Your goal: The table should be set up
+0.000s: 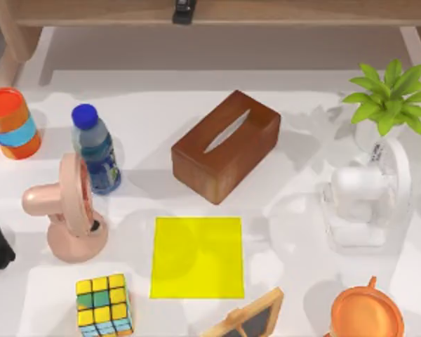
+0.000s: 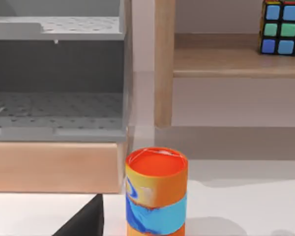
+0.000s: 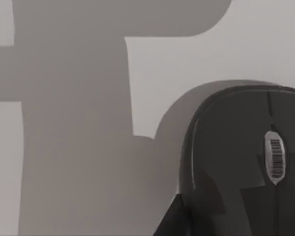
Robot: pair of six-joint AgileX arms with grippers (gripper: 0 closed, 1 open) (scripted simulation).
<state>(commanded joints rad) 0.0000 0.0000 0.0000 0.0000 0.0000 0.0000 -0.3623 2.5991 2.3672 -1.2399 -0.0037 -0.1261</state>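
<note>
Right arm raised over white table, perhaps above mouse

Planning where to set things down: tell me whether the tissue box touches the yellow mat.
Apart. In the top view, a strip of white table shows between the tissue box and the yellow mat's upper edge.

Broad white table, flat and smooth, spanned the scene left to right, objects scattered across it
</note>
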